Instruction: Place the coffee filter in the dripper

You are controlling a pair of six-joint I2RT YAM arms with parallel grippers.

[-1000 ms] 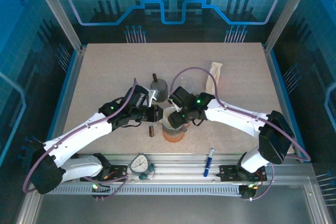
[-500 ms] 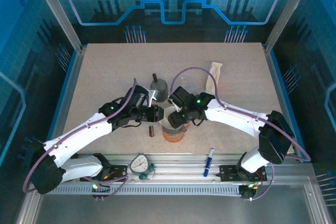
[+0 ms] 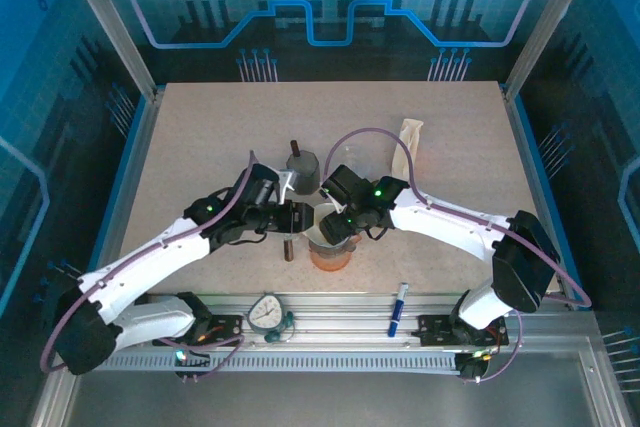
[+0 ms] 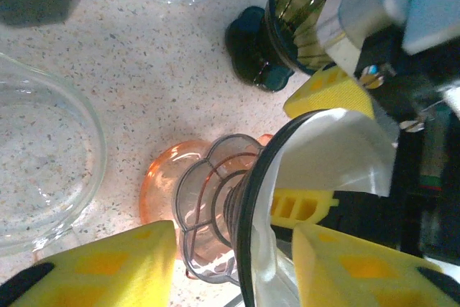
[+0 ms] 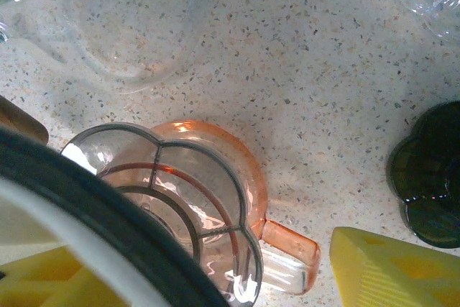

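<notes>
Dripper near middle of near surface edge, coffee filter sitting in it. Left gripper about half open, fingers on both sides of filter. Right gripper beside filter; cannot tell whether gripping.

The coffee filter sits in the dripper; a cup behind, a pen front-right

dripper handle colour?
The dripper is smoky grey; the translucent orange handle, clearest in the right wrist view, is the cup's below.

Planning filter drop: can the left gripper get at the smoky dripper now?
Likely yes: left gripper hangs open just above the dripper; the white filter and right gripper crowd one side.
</notes>
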